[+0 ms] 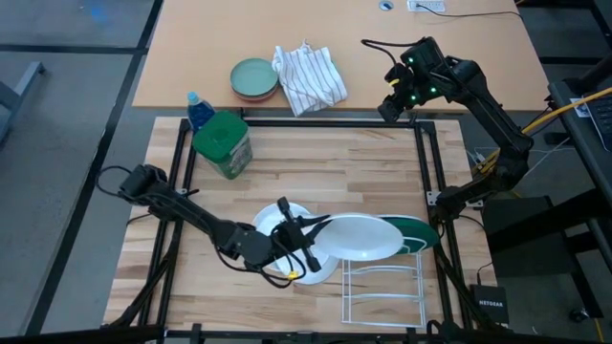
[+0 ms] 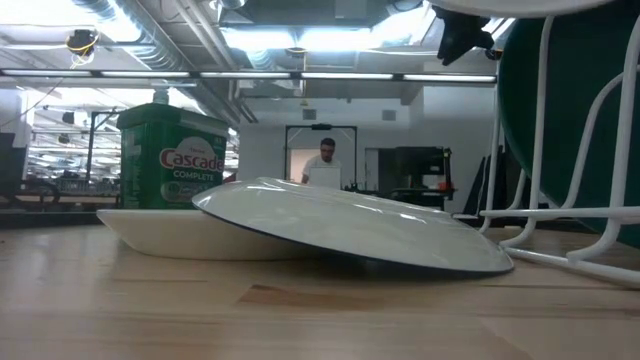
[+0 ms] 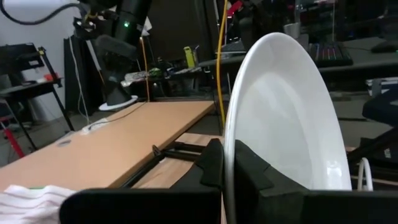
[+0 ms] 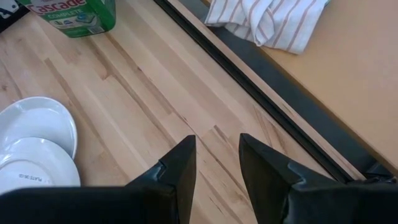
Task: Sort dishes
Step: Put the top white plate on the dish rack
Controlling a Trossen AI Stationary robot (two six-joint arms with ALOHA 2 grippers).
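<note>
The left gripper (image 1: 308, 239) is clamped on the rim of a white plate (image 1: 361, 237), held edge-up just above the wire rack (image 1: 382, 287); the right gripper (image 1: 390, 108), jaws apart and holding nothing, hovers near the table's far edge, well apart from it.

4 plates (image 1: 359, 237), 1 jar (image 1: 223, 143).

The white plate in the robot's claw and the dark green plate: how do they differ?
The white plate is held off the table in the shut left gripper, clamped at its rim; the dark green plate already stands on edge in the white wire rack, ungripped. One is white, the other dark green. Both are round and flat.
</note>
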